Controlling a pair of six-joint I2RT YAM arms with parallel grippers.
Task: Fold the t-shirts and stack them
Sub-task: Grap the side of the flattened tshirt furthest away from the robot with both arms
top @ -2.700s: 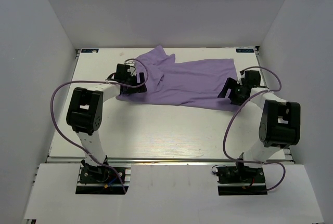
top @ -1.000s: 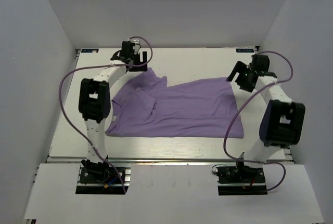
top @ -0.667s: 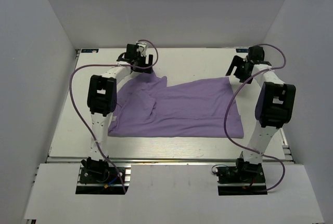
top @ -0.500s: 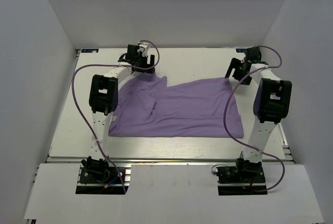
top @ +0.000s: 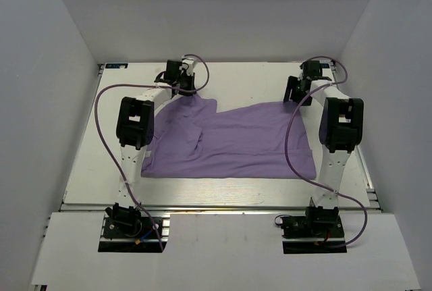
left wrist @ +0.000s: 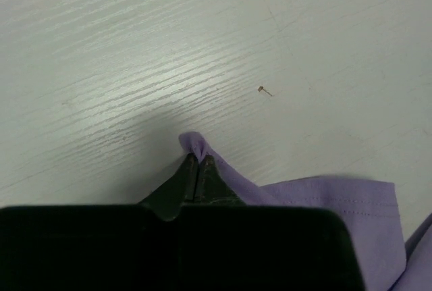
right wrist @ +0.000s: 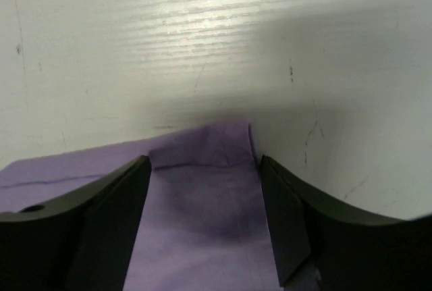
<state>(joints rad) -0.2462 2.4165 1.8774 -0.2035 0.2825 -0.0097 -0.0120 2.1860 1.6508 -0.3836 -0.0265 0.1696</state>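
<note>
I'm looking down on a pale surface [top: 223, 186] with a wood grain; a plain grey-white back wall [top: 216, 14] closes it at 12 o'clock; a left wall [top: 40, 102] stands at 9 and a right wall [top: 398, 102] at 3; a metal rail [top: 216, 204] and a white panel [top: 223, 247] run along 6 o'clock; the light is soft and even; close up, a small dark speck [left wrist: 263, 90] marks the grain.

legible text: none is showing | table [top: 250, 78] far edge: a small dark left label [top: 116, 66] and right label [top: 317, 65] are sitting at its corners | print: coming out too small for reading
</note>
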